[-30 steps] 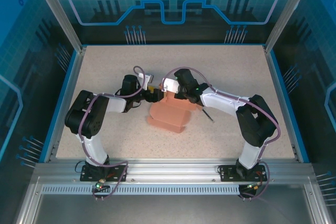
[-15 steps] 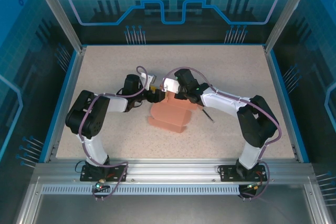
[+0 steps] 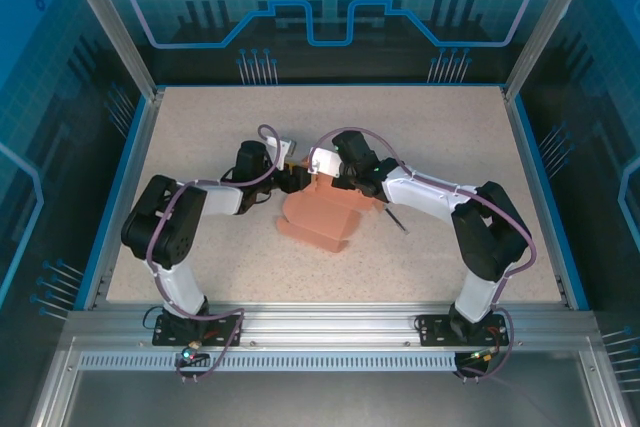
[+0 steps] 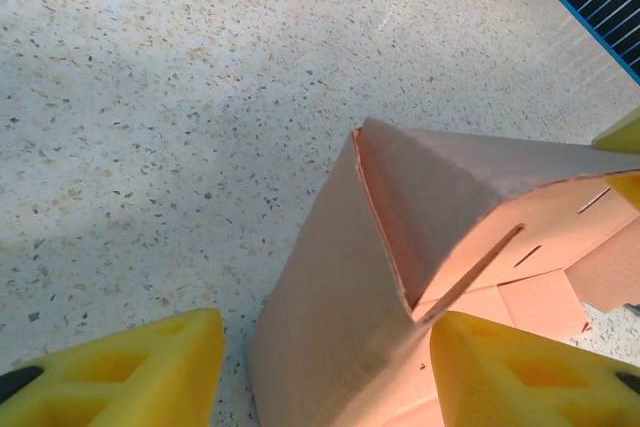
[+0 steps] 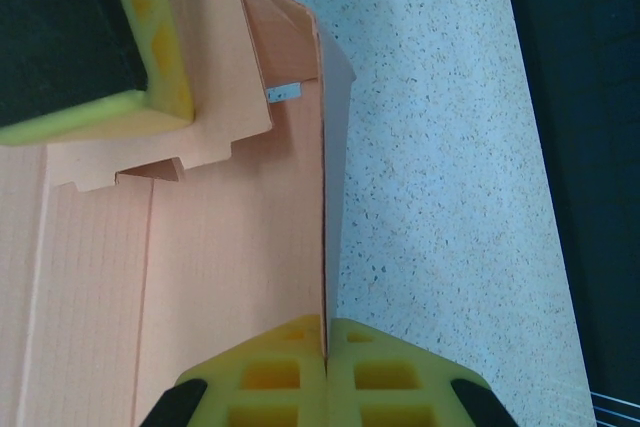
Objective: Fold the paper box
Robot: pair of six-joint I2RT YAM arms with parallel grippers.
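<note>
From above, the paper box (image 3: pixel 318 219) lies about the middle of the worktop (image 3: pixel 450 127), half formed, its far end raised and its near end flat. Both arms reach in to that far end: the left gripper (image 3: pixel 291 180) from the left edge's side, the right gripper (image 3: pixel 326 181) from the right. A thin dark stick (image 3: pixel 396 218) lies just beside the box, towards the right edge.

In the left wrist view, the left gripper (image 4: pixel 325 325) has its yellow fingers (image 4: pixel 130 367) apart, with the box's (image 4: pixel 440 197) upright corner standing between them. One finger touches the cardboard and the other is clear of it, so nothing is clamped. A slit and small tabs show on the wall beyond the corner.

In the right wrist view, the right gripper (image 5: pixel 325 335) has its fingers together, pinching the thin edge of an upright wall of the box (image 5: pixel 220 277). A finger of the left gripper (image 5: pixel 150 37) rests against a stepped flap at the far end.

The step in hand looks to be raising the end wall and tucking its flap. To do it well, the right gripper should keep the side wall upright without twisting it. The left should press along the crease, not mid-panel, so that the thin card bends where it is scored. The tabs should face their slit before any push, or the card will buckle.
</note>
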